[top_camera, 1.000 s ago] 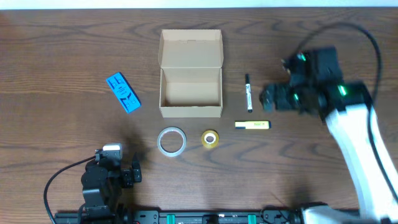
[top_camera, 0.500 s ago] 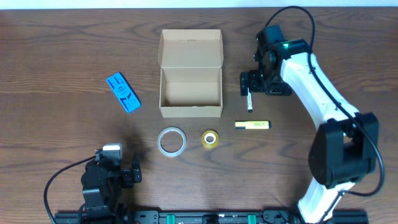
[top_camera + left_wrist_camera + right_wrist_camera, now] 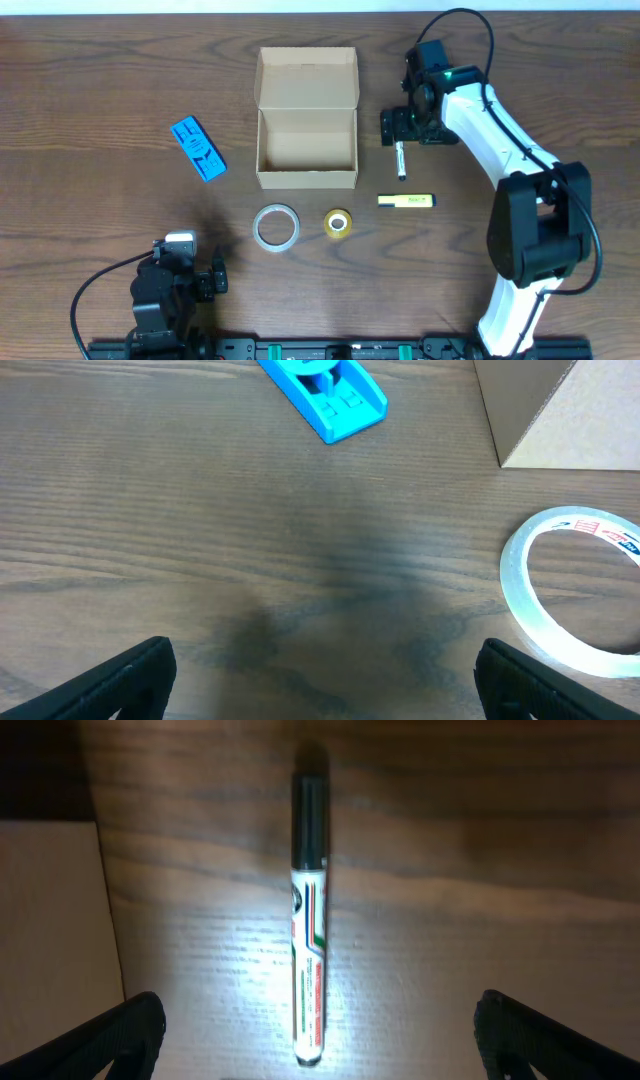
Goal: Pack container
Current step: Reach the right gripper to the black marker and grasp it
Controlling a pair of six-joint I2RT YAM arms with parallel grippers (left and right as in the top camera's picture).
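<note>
The container (image 3: 306, 181) is an open tan cardboard box with its flap lid up, empty; a corner shows in the left wrist view (image 3: 560, 410) and its side in the right wrist view (image 3: 50, 920). A white marker with a black cap (image 3: 402, 160) lies right of the box; in the right wrist view (image 3: 309, 930) it lies between my open fingers. My right gripper (image 3: 315, 1035) hovers open over its upper end (image 3: 400, 125). My left gripper (image 3: 320, 680) is open and empty near the front left (image 3: 178, 285).
A yellow highlighter (image 3: 406, 201), a yellow tape roll (image 3: 338, 223) and a clear tape roll (image 3: 275, 225) lie in front of the box; the clear roll also shows in the left wrist view (image 3: 575, 590). A blue object (image 3: 197, 148) lies left of the box and shows there too (image 3: 325, 390).
My right arm has swung from the far right leftward to above the marker beside the box. The left arm has not moved.
</note>
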